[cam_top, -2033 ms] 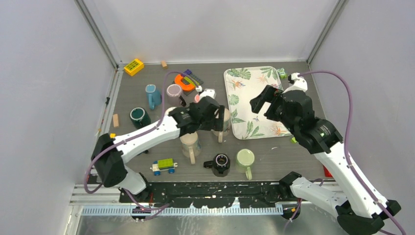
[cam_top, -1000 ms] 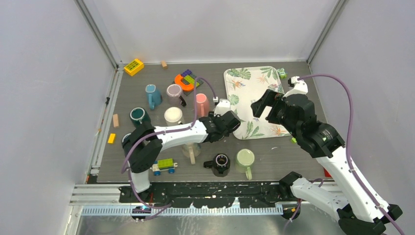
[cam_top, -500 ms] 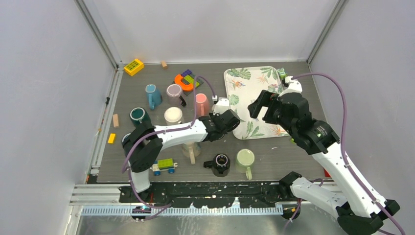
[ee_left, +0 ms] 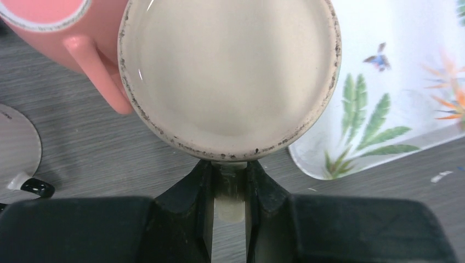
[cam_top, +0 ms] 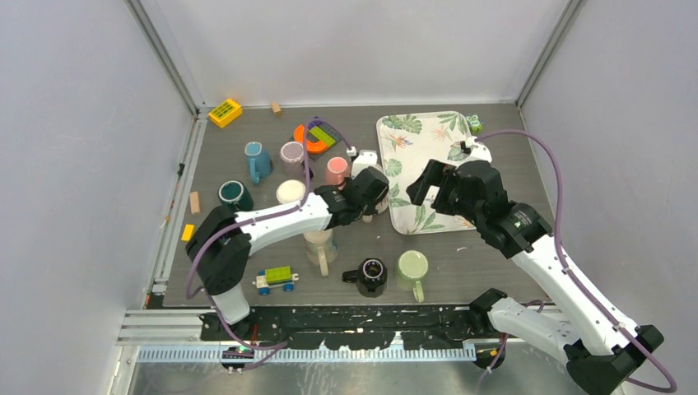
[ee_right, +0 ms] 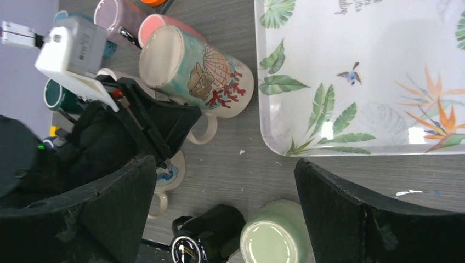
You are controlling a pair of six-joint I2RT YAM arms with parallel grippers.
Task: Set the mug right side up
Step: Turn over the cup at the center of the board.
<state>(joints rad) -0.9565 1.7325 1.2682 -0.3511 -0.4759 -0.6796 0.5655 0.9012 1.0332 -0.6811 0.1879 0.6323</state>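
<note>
On the grey table (ee_left: 98, 159), the left end effector (ee_left: 229, 175) pinches the handle (ee_left: 229, 205) of the inverted mug (ee_left: 227, 71). Turning it may knock the pink mug (ee_left: 71, 38) just beside it.

the pink mug (ee_left: 82, 38) stands just beside the upturned mug (ee_left: 227, 71); the tray (ee_left: 384, 33) crowds its other side; bare table (ee_left: 109, 164) lies nearer.

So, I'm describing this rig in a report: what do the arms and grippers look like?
The left arm and right arm have white shells, black joints and bases; a mauve cable loops along each. The left gripper and right gripper have blocky black fingers. A white box sits on the left wrist.
</note>
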